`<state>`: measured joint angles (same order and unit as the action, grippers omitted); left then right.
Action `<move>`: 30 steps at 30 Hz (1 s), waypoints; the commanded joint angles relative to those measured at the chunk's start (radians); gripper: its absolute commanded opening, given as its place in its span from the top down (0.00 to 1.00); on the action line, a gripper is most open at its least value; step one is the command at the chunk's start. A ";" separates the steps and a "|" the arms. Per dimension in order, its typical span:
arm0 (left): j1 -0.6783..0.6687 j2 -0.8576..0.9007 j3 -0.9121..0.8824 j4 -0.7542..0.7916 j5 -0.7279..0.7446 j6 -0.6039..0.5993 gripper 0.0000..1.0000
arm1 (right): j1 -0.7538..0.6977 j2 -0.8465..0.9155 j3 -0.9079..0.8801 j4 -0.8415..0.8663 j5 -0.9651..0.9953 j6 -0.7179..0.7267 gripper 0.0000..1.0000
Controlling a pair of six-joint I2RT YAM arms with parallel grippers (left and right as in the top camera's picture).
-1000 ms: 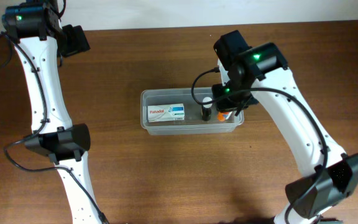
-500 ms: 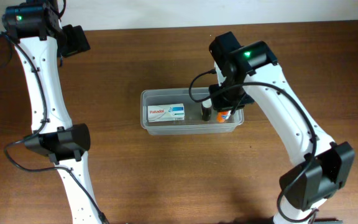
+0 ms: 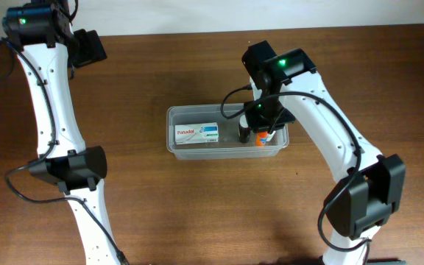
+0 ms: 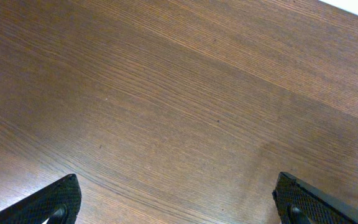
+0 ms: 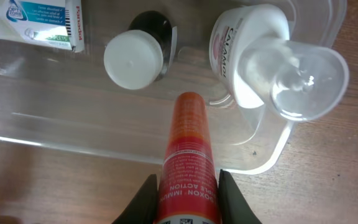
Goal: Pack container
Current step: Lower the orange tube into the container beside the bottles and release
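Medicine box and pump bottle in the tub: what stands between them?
A small dark bottle with a white cap stands there, upright. The right wrist view shows it best.

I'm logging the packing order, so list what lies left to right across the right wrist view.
Across the container: Panadol box → dark bottle with white cap → orange tube → white bottle with clear cap.
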<state>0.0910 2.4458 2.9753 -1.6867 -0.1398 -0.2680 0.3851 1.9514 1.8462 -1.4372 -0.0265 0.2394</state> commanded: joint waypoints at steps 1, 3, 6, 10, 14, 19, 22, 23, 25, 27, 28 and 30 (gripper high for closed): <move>-0.003 -0.013 0.007 -0.001 -0.011 0.016 0.01 | 0.009 0.014 -0.019 0.011 0.012 0.013 0.84; -0.003 -0.013 0.007 -0.001 -0.011 0.016 0.01 | 0.009 0.020 -0.031 0.022 0.012 0.013 0.84; -0.003 -0.013 0.007 -0.001 -0.011 0.016 0.01 | 0.009 0.021 -0.064 0.051 0.012 0.013 0.84; -0.003 -0.013 0.007 -0.001 -0.011 0.016 0.01 | 0.009 0.021 -0.098 0.072 0.013 0.013 0.84; -0.003 -0.013 0.007 -0.001 -0.011 0.016 0.01 | 0.009 0.021 -0.124 0.092 0.013 0.013 0.84; -0.003 -0.013 0.007 -0.001 -0.011 0.016 0.01 | 0.007 0.021 -0.148 0.110 0.012 0.013 0.84; -0.003 -0.013 0.007 -0.001 -0.011 0.016 0.01 | 0.007 0.021 -0.148 0.111 0.012 0.013 0.84; -0.003 -0.013 0.007 -0.001 -0.011 0.016 0.01 | 0.007 0.021 -0.148 0.112 0.012 0.013 0.83; -0.003 -0.013 0.007 -0.001 -0.011 0.016 0.01 | 0.007 0.021 -0.148 0.114 0.012 0.013 0.78; -0.003 -0.013 0.007 -0.001 -0.011 0.016 0.01 | 0.007 0.021 -0.148 0.115 0.012 0.013 0.71; -0.003 -0.013 0.007 -0.001 -0.011 0.016 0.00 | 0.007 0.021 -0.148 0.115 0.012 0.013 0.71; -0.003 -0.013 0.007 -0.001 -0.011 0.016 0.00 | 0.007 0.021 -0.148 0.114 0.012 0.013 0.71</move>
<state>0.0910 2.4458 2.9753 -1.6867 -0.1398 -0.2680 0.3851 1.9633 1.7031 -1.3254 -0.0235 0.2424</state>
